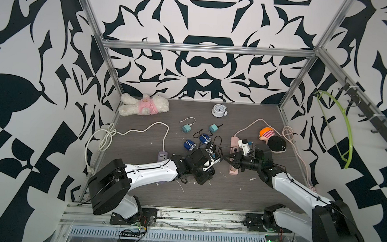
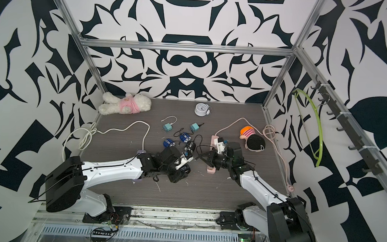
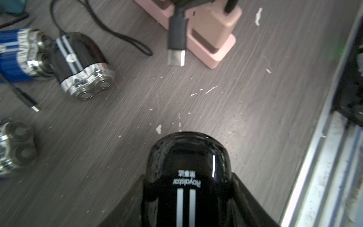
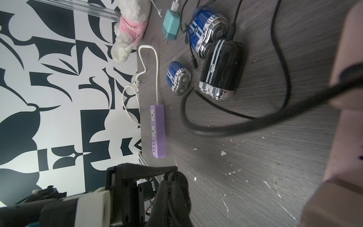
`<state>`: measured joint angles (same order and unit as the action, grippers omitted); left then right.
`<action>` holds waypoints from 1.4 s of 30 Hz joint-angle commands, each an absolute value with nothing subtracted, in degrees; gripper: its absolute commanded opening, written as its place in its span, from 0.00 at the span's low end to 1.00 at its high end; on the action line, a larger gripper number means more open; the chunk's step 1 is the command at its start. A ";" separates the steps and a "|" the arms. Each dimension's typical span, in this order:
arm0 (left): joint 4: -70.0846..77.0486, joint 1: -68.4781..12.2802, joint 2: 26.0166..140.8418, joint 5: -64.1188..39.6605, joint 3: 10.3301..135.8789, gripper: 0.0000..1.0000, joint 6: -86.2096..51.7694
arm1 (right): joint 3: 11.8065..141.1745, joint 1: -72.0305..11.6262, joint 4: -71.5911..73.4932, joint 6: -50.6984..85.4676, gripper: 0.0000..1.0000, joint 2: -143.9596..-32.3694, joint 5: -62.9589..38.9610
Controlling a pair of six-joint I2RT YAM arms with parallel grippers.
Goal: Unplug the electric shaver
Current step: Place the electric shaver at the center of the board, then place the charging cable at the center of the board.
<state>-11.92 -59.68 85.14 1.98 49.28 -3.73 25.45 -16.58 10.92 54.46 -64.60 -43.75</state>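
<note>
Grey wood-grain tabletop inside a black-and-white patterned enclosure.

Left gripper: jaws part-way apart and clamped on the sides of the black shaver, held clear of the table with its rounded end pointing forward.

Right gripper: closed tight, with the plug of a black cable sticking out of its tips.

Governing relation: the plug lies straight ahead of the shaver's rounded end, apart from it, with its metal tip bare. Its long axis runs roughly in line with the shaver's. Judged unplugged — the two arms need only draw apart.

Beyond these are the pink power strip just behind the plug, then three spare shavers to one side.

Not verifiable: the right fingers are cut off in the left wrist view and a dark blur in the right wrist view. The held shaver's head is hidden, and the cable's far end is lost in the tangle.
</note>
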 commanded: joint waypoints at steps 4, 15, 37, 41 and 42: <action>-16.33 -55.46 87.08 11.71 50.27 0.30 -12.64 | 30.03 -16.52 -0.36 44.90 0.00 -63.17 -42.38; -24.15 -52.06 93.60 14.49 55.09 0.30 -19.96 | 30.94 -16.52 -12.47 37.33 0.00 -61.09 -39.26; -24.63 -48.08 93.93 11.78 52.19 0.68 -26.02 | 31.08 -16.87 -21.38 33.70 0.00 -60.13 -30.68; -25.34 -47.83 94.58 12.13 52.88 0.73 -26.32 | 30.92 -17.02 -22.13 33.66 0.00 -59.85 -30.50; -25.65 -47.82 94.66 12.14 53.23 0.74 -26.28 | 31.00 -17.05 -22.53 33.48 0.00 -59.72 -30.29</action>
<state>-23.70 -48.18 93.51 12.62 52.84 -25.63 29.21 -16.75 -20.95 34.44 -60.86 -31.99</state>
